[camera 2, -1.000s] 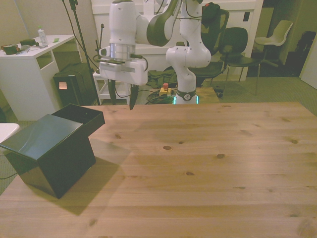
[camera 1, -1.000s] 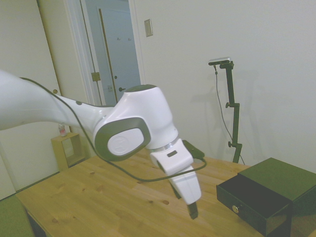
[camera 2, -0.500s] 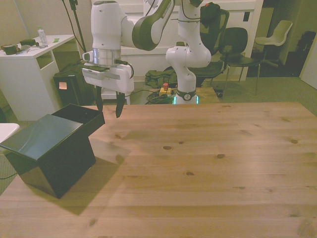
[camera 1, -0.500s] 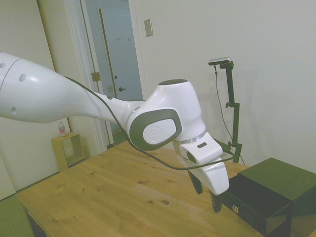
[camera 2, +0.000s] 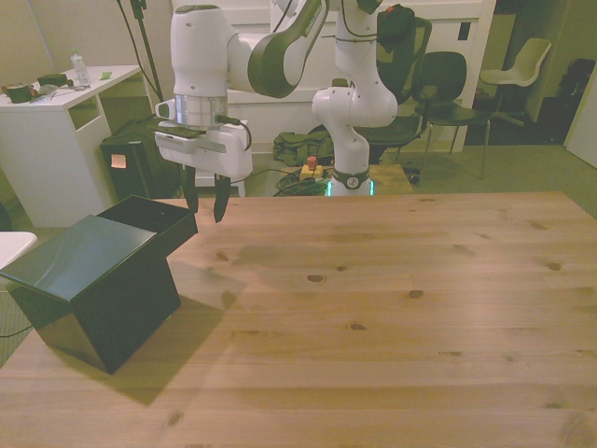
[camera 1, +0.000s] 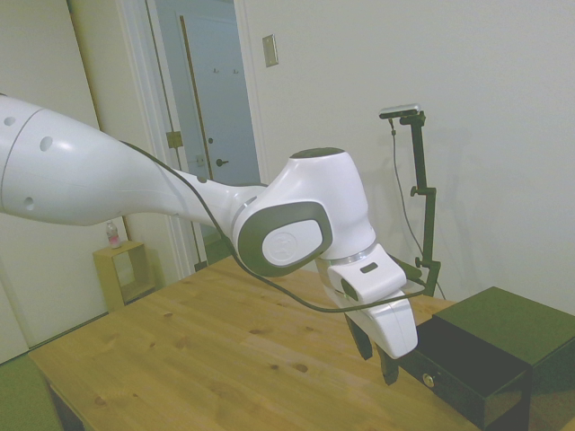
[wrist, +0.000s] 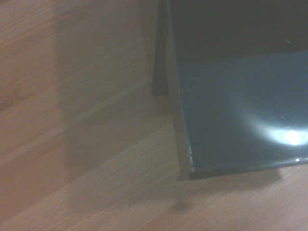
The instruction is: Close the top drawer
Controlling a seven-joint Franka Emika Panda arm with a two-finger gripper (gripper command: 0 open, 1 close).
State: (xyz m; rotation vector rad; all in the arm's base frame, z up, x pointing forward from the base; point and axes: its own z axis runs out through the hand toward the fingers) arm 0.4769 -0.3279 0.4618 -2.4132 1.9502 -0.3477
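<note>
top drawer [camera 1: 458,364] pulled out, not yet closed | pincer [camera 2: 203,199] parted, empty, just beside drawer front | push remains

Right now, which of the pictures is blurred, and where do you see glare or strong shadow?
Wrist view: soft and out of focus, with a bright glare spot on the dark glossy surface. Front view: sharp, warm tint, and the cabinet throws a wide shadow on the table. Side view: pale, washed out, slightly grainy.
</note>
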